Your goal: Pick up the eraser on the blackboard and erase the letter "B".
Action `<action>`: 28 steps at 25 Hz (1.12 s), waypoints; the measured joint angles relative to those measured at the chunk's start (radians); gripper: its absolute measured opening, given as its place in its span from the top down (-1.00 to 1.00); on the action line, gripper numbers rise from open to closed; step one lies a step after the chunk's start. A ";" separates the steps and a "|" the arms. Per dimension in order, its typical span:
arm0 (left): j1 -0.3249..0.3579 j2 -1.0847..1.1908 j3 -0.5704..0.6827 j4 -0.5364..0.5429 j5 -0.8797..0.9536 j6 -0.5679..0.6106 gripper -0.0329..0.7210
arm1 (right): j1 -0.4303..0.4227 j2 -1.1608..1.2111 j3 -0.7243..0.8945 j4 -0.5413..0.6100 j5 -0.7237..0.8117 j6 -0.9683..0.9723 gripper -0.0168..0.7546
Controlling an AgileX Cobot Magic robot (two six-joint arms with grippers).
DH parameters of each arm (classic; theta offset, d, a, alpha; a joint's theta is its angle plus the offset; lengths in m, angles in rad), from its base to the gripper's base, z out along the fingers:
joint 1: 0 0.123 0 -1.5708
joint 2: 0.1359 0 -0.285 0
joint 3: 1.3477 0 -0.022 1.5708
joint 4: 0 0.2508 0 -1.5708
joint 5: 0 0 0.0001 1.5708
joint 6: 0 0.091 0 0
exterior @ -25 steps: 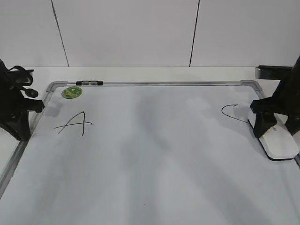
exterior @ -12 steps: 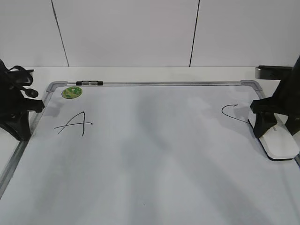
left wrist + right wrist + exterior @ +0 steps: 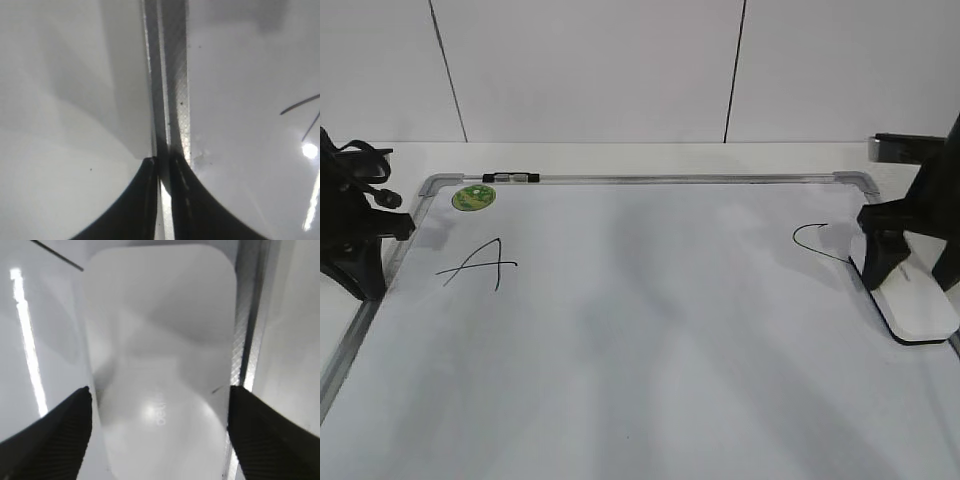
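Observation:
The blackboard [image 3: 650,340] is a white dry-erase board with a grey frame, lying flat. It carries a black "A" [image 3: 480,263] at the left and a black "C" [image 3: 815,243] at the right. No letter "B" shows in any view. The white eraser [image 3: 918,305] lies at the board's right edge. My right gripper [image 3: 912,283] is open, with one finger on each side of the eraser [image 3: 160,340]. In the right wrist view the right gripper [image 3: 158,390] straddles it. My left gripper [image 3: 365,285] is shut and empty over the board's left frame [image 3: 175,75]; it also shows in the left wrist view [image 3: 162,162].
A small round green sticker [image 3: 473,197] sits at the board's far left corner. A dark marker [image 3: 510,177] lies along the far frame. Strokes of the "A" [image 3: 300,105] show at the right of the left wrist view. A white wall stands behind the table.
My right gripper has shifted slightly to the right over the eraser. The eraser, the board and the left arm have not moved.

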 joint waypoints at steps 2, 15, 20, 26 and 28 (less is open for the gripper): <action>0.000 0.000 0.000 0.000 0.000 0.000 0.78 | 0.000 0.000 -0.033 0.000 0.040 0.000 -0.72; 0.000 0.000 0.000 0.000 0.002 0.000 0.78 | 0.000 -0.029 -0.202 0.016 0.131 0.032 -0.59; 0.000 0.000 0.000 0.000 0.005 0.000 0.78 | 0.000 -0.104 -0.202 0.023 0.136 0.036 -0.52; 0.000 0.000 0.000 0.000 0.007 0.000 0.75 | 0.000 -0.196 -0.202 0.023 0.139 0.037 -0.52; 0.000 0.000 0.000 0.000 0.011 0.002 0.74 | 0.000 -0.220 -0.202 0.023 0.140 0.037 -0.52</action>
